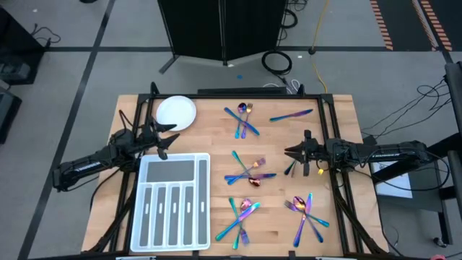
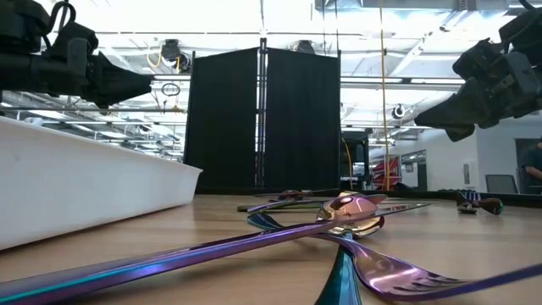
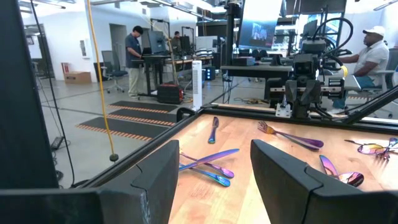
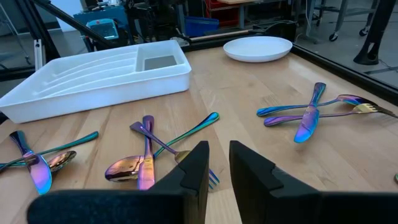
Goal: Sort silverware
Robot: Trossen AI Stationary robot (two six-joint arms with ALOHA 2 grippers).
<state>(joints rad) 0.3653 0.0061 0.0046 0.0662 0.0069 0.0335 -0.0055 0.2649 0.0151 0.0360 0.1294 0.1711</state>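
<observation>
The silverware, slim iridescent forks, knives and spoons, lies on the wooden table in crossed clusters at the far middle (image 1: 243, 119), centre (image 1: 249, 172), near middle (image 1: 242, 217) and near right (image 1: 307, 213). A single piece (image 1: 291, 115) lies at the far right. My left gripper (image 1: 167, 137) hovers open at the table's left, above the tray's far end, fingers wide apart (image 3: 214, 177) with nothing between them. My right gripper (image 1: 291, 153) hovers at the table's right, pointing at the centre cluster (image 4: 146, 158). Its fingers (image 4: 219, 165) stand a narrow gap apart and hold nothing.
A translucent white compartment tray (image 1: 173, 209) lies at the near left, with a white round plate (image 1: 176, 113) at the far left. A dark frame rail (image 1: 339, 188) runs along the table's sides. People stand and sit in the room beyond (image 3: 134, 56). Bare wood (image 1: 216, 144) lies between tray and clusters.
</observation>
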